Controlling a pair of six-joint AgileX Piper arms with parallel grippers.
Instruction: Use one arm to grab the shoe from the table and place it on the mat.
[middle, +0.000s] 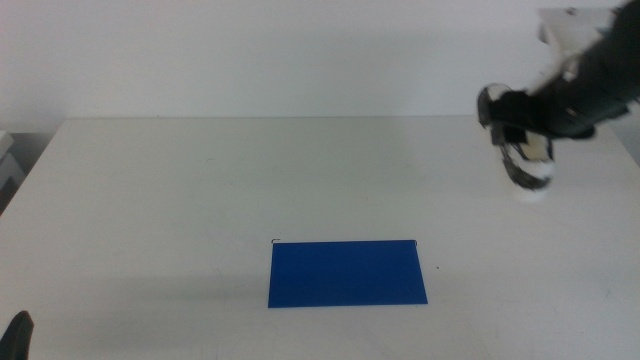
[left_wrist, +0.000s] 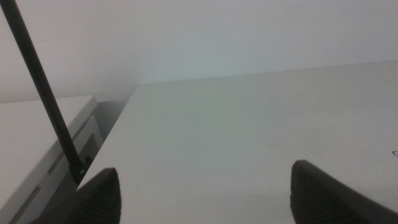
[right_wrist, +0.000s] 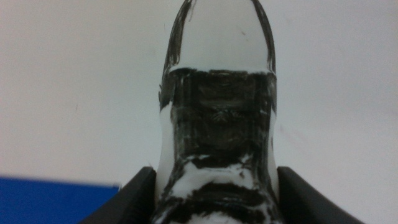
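At the upper right of the frame, the right gripper (middle: 527, 128) is clenched on the shoe (middle: 528, 160), holding it above the bench (middle: 200, 200). The mat (middle: 346, 272) lies flat at lower centre, well apart. The left gripper (left_wrist: 205, 193) waits released at the lower left corner.

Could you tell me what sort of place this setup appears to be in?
Probably a lab test bench: a bare white table against a plain wall, holding only a blue mat, while the right hand holds a shoe in the air. The left hand waits at the near edge.
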